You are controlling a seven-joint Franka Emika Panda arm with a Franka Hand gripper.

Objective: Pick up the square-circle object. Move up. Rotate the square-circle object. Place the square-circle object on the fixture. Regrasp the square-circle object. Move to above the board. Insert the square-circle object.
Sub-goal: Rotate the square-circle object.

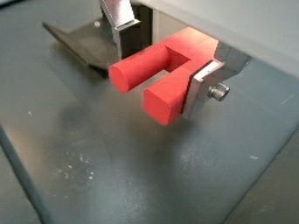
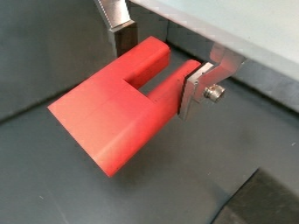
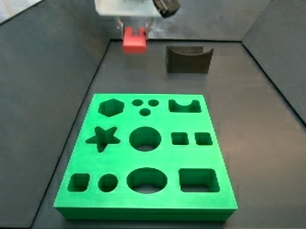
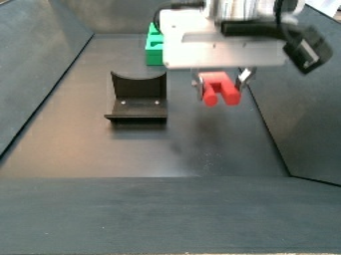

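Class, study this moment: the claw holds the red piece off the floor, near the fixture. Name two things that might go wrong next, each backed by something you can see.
1. The claw grips the square-circle object by both prongs, so most of the piece overhangs; it may pivot or slip during rotation.
2. The fixture stands close beside the held piece; a careless swing might strike its wall instead of seating in the notch.

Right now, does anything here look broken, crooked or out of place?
Nothing stands out. The gripper holds the red block in the air beside the fixture, which stands upright. The board lies flat, its holes empty.
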